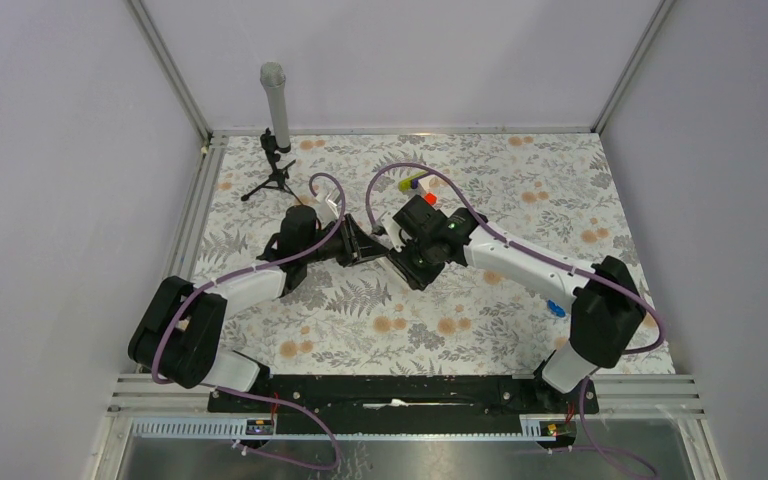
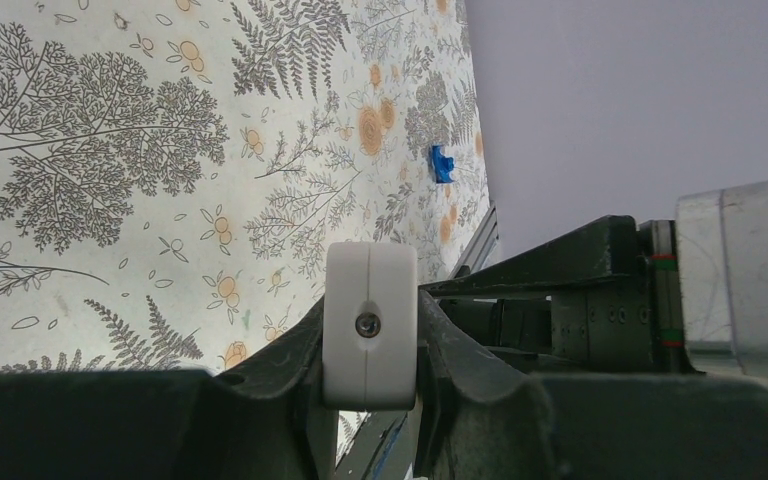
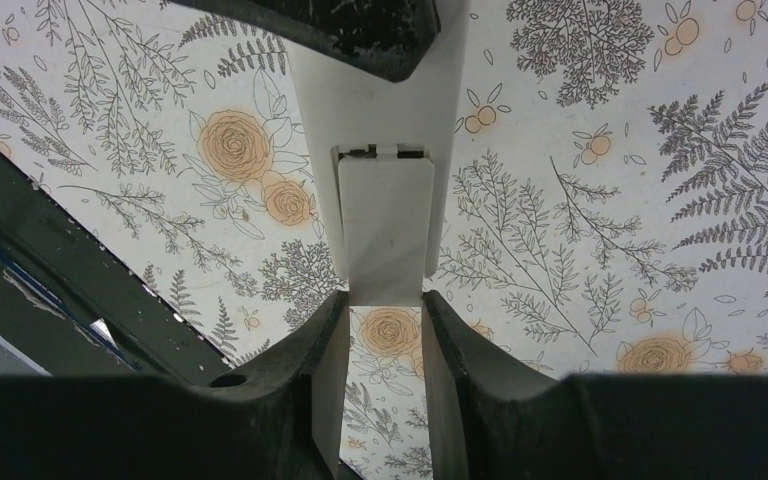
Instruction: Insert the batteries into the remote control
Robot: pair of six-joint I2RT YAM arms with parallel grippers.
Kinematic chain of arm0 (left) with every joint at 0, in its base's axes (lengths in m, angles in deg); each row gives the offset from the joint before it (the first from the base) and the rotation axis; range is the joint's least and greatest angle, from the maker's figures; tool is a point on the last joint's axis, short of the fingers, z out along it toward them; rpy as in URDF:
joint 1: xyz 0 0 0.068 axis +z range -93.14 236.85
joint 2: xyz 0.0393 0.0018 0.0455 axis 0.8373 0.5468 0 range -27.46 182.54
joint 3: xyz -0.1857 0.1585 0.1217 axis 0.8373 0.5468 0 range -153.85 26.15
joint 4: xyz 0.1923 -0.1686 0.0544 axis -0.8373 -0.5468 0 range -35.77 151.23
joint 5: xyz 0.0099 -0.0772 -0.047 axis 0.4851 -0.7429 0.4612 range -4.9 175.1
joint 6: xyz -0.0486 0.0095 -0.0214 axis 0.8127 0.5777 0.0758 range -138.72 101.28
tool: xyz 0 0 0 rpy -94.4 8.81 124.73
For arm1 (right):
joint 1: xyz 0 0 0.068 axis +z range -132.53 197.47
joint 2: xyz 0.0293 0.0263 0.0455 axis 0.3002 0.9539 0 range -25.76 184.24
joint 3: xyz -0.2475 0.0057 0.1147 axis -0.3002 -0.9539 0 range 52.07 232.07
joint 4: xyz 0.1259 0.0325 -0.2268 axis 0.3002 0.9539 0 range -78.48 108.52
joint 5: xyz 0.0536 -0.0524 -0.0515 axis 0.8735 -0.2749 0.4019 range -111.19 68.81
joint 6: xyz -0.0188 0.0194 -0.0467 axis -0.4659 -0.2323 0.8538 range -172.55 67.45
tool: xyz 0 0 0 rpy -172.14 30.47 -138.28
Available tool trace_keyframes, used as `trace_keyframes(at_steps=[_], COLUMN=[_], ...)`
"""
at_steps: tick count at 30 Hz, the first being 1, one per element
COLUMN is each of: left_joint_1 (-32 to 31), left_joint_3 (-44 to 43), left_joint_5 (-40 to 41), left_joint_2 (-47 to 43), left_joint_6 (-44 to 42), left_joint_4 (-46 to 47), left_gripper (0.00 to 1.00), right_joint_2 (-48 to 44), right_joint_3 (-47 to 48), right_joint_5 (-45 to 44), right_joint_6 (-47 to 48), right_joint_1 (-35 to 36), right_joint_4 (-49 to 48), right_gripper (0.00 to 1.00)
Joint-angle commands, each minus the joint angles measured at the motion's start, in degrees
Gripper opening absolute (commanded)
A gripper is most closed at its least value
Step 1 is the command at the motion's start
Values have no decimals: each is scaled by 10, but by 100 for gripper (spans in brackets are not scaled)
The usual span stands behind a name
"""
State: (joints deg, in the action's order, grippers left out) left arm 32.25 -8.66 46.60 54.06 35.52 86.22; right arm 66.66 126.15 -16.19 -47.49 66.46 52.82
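The remote control (image 2: 370, 290) is a white bar held off the floral mat between both arms. My left gripper (image 2: 370, 335) is shut on one end of it; the end face with a small round hole points at the left wrist camera. In the right wrist view the remote control (image 3: 385, 100) shows its back, with the battery cover (image 3: 385, 220) running toward my right gripper (image 3: 385, 310). That gripper is shut on the cover's near end. In the top view the left gripper (image 1: 363, 243) and right gripper (image 1: 398, 253) meet at mid-table. The batteries are out of view.
A small blue piece (image 1: 555, 308) lies near the right arm and also shows in the left wrist view, blue piece (image 2: 442, 163). A red cylinder (image 1: 430, 198) and a yellow-green item (image 1: 415, 183) sit behind the grippers. A tripod with a grey tube (image 1: 276, 110) stands at the back left.
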Motion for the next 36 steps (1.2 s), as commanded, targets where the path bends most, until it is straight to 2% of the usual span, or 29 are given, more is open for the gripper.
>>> trace_keyframes(at_steps=[1,18,36], left_joint_1=[-3,-3,-1], left_joint_3=[-26,-44,-50], left_joint_5=[-21,-29,-71], left_joint_2=[1,11,9], left_joint_6=[6,8,16], left_joint_4=[28,-5,-17], left_gripper=[0,0,0], right_joint_2=[11,8,12], right_joint_3=[25,17,17], right_joint_5=[-10,-25,-39], right_joint_6=[-4,-11,-47], right_joint_1=[3,3,2], right_joint_4=[-5,-27,-53], right_gripper=[30,33,29])
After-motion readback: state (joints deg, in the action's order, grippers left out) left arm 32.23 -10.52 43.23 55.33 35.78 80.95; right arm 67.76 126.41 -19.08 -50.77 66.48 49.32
